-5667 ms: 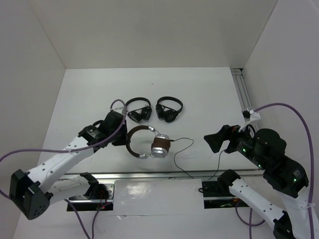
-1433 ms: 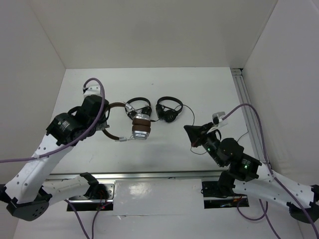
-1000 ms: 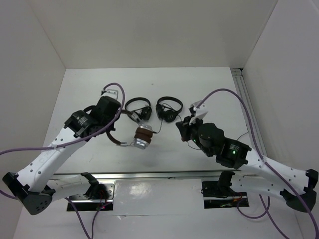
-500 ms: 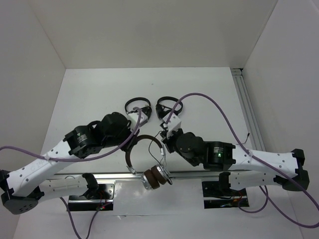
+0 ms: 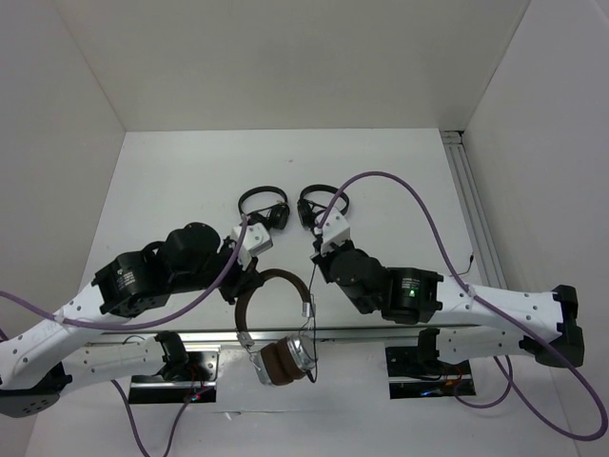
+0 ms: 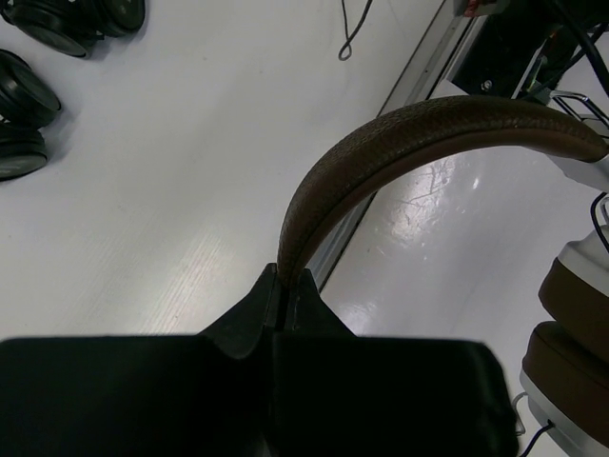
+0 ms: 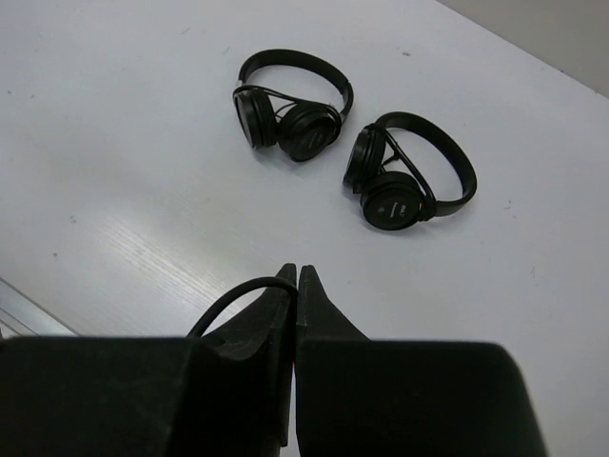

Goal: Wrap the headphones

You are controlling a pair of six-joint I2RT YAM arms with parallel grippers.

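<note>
Black fingers of the left gripper (image 6: 283,278) are clamped together on the arch of the brown headband (image 6: 400,143). In the left wrist view the band rises out of the closed tips and arches toward 2 o'clock. In the top view this gripper sits at 11 o'clock of the headphones (image 5: 271,278), which are held off the table (image 5: 162,190) at its near edge. The two earcups (image 5: 282,360), brown cushions stacked together against silver shells, hang at 6 o'clock of the band. They hang over the glossy white base plate (image 5: 333,371), just nearer than the metal rail (image 5: 381,332). At 12 o'clock of the band, well apart from it, a left black set (image 7: 306,131) and a right black set (image 7: 390,203) lie side by side on the table, each folded with its cups together. The right gripper (image 7: 297,273) stands at 2 o'clock of the band and points toward the black pair. Its fingers are pressed flat against each other. The thin black cable (image 7: 224,305) curls up to their tips from the left and appears pinched there. In the top view a fine line of this cable runs from the earcups up the band's right side toward that gripper.
</note>
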